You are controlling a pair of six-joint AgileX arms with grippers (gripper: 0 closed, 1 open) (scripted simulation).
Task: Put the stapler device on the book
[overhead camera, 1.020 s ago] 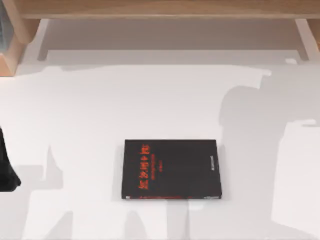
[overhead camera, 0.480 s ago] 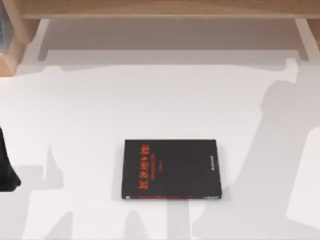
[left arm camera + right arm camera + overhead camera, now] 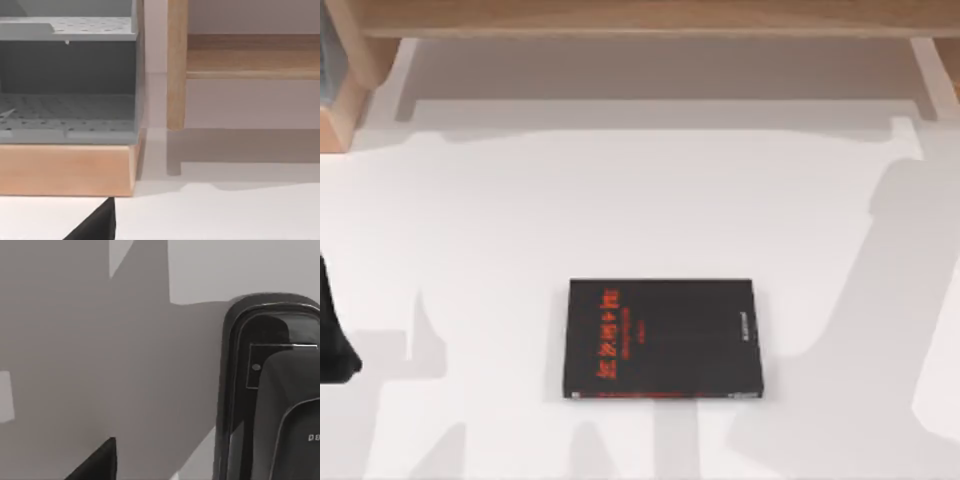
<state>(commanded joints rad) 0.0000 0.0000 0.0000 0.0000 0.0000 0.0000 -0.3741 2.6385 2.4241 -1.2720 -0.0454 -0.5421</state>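
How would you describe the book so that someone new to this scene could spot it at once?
Start at the white table in front of the wooden shelf, seen from above. The book lies flat near the table's front edge, about midway between left and right. It is a black rectangle with red lettering along its left side and a short line of white print near its right edge.

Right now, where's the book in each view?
Top view: the book lies flat, low centre on the white table.
Left wrist view: faces the wooden shelf at the table's edge instead.
Right wrist view: looks down at the stapler device on the table instead.
Shared landmark: the white table; the wooden shelf also links top and left wrist views.
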